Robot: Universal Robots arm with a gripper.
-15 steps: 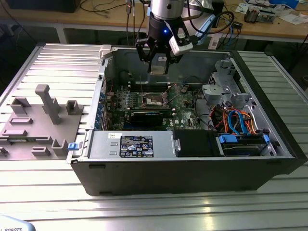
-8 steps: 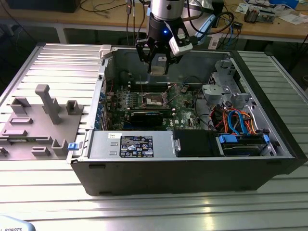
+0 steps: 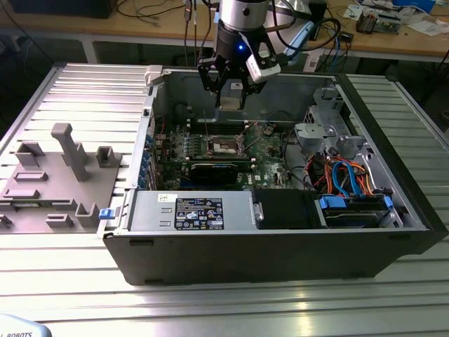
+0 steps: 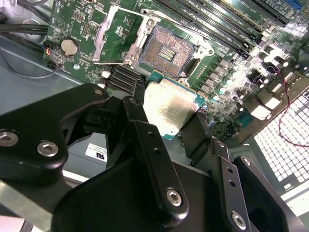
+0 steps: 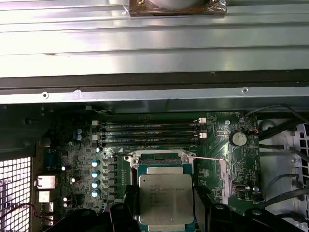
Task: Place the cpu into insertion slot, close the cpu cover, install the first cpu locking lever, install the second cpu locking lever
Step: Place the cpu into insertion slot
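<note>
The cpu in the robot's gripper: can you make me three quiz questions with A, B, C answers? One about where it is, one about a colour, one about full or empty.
1. Where is the cpu?
A) on the power supply
B) in the gripper, above the board
C) on the table outside the case

2. What colour is the circuit board?
A) green
B) red
C) white

3. The insertion slot is
A) shut under a lid
B) holding a chip
C) empty

Answers: B, the gripper clamps its edges in both wrist views; A, green shows all around the slot; C, its bare contacts show.
</note>
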